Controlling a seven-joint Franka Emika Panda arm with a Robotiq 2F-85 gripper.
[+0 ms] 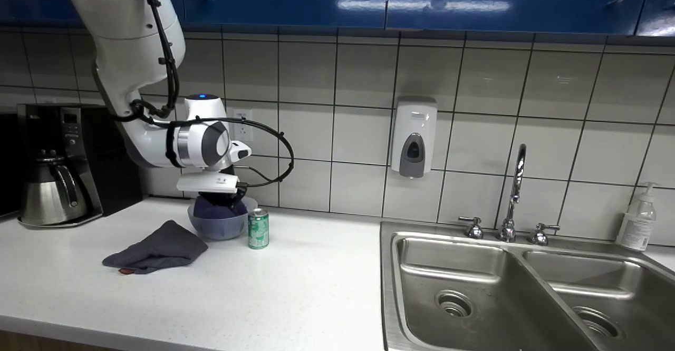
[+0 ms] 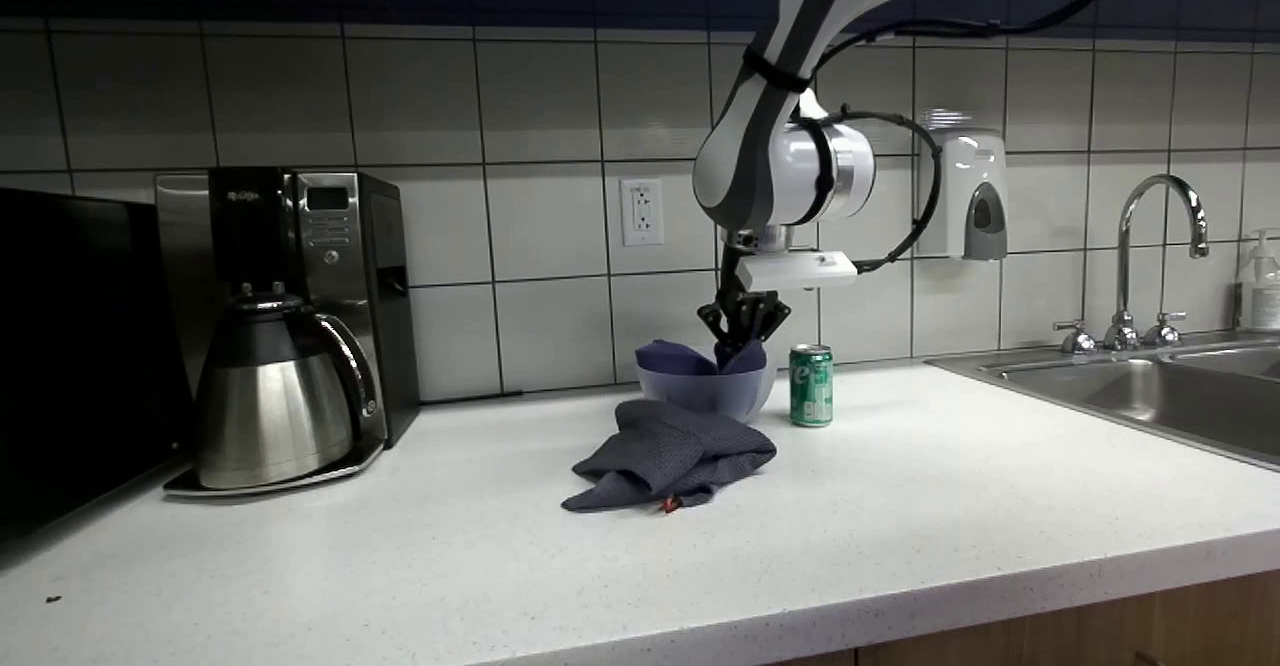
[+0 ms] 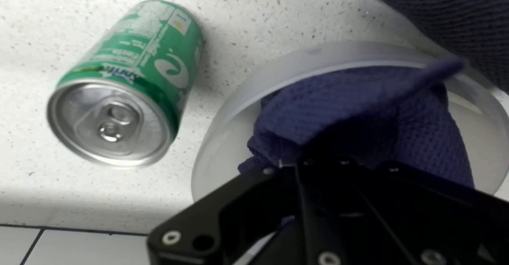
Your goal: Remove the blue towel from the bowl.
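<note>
The blue towel [image 2: 675, 358] is bunched in a translucent bowl [image 2: 715, 394], with folds standing above the rim. Both also show in an exterior view, towel [image 1: 211, 208] and bowl [image 1: 217, 230]. My gripper [image 2: 742, 341] points down into the bowl from above. In the wrist view my gripper [image 3: 318, 163] has its fingers close together, pressed into the towel [image 3: 342, 98], with cloth around them; it looks shut on the towel. The fingertips are dark and partly hidden by the folds. The bowl [image 3: 218, 141] stands on the counter.
A green can [image 3: 131, 70] stands right beside the bowl, also seen in both exterior views [image 1: 258, 228] [image 2: 811, 386]. A dark grey towel [image 2: 670, 456] lies on the counter in front of the bowl. A coffee maker [image 2: 340, 246], tiled wall and sink [image 1: 448, 272] are around.
</note>
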